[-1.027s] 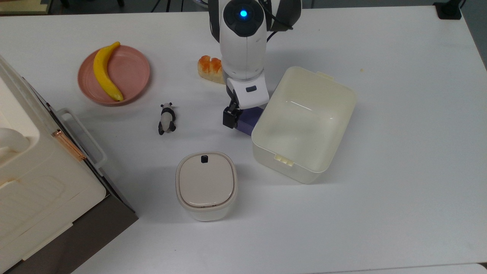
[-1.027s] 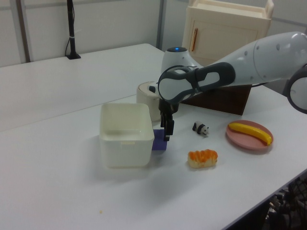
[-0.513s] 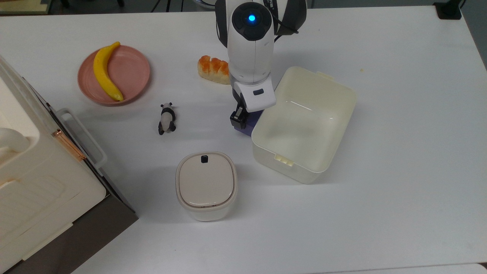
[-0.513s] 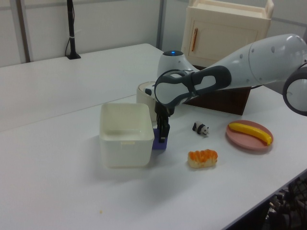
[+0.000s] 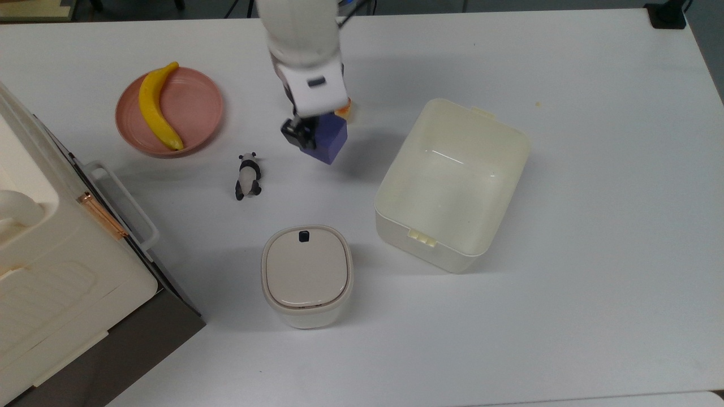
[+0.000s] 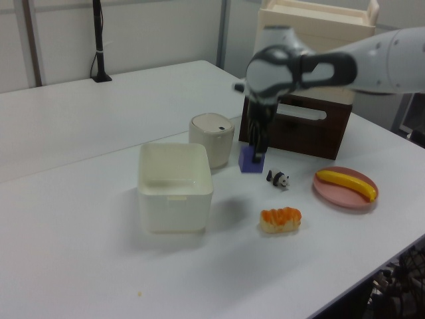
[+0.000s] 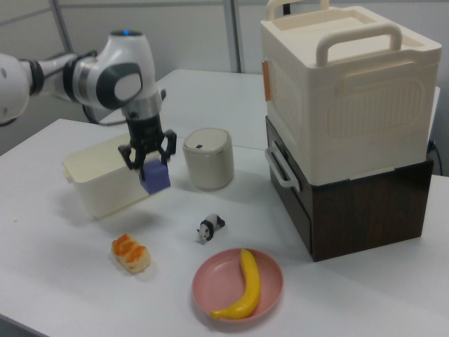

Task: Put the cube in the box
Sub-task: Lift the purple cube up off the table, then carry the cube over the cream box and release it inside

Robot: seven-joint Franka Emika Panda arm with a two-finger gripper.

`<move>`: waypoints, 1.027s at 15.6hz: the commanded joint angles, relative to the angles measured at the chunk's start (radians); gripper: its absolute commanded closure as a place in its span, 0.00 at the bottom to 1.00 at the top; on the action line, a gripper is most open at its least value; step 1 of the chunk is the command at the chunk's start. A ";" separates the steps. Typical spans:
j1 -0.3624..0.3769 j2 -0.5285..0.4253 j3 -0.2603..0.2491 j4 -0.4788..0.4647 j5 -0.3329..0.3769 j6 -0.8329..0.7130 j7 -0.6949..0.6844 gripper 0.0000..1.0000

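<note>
Evidently a stiff, light, matte cube (image 5: pixel 324 140), pinched on opposite faces by gripper (image 5: pixel 310 135), probably lifted clear of table (image 5: pixel 594 254), left of box (image 5: pixel 452 183) in the top view.

bg: white table (image 5: pixel 565 316) | pale panel walls (image 6: pixel 153 33) | black pole stand (image 6: pixel 99 41)

In the left view, the cube (image 6: pixel 251 160) is held clear of the table (image 6: pixel 80 266) by the gripper (image 6: pixel 256 156), whose fingers are closed on it, just beside the lidded cream container (image 6: pixel 212 139). The box (image 6: pixel 174 187) is seen apart from the cube, toward the left view's left. A panda figurine (image 6: pixel 278 178), a bread piece (image 6: pixel 280 219) and a banana (image 6: pixel 347 185) on a pink plate (image 6: pixel 332 193) are noted toward the left view's right.
</note>
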 commanded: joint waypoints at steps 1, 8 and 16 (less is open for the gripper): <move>0.022 -0.010 -0.013 0.093 0.071 -0.046 -0.011 0.39; 0.145 0.119 0.005 0.266 0.090 -0.019 0.181 0.38; 0.217 0.165 0.010 0.268 0.068 0.061 0.273 0.00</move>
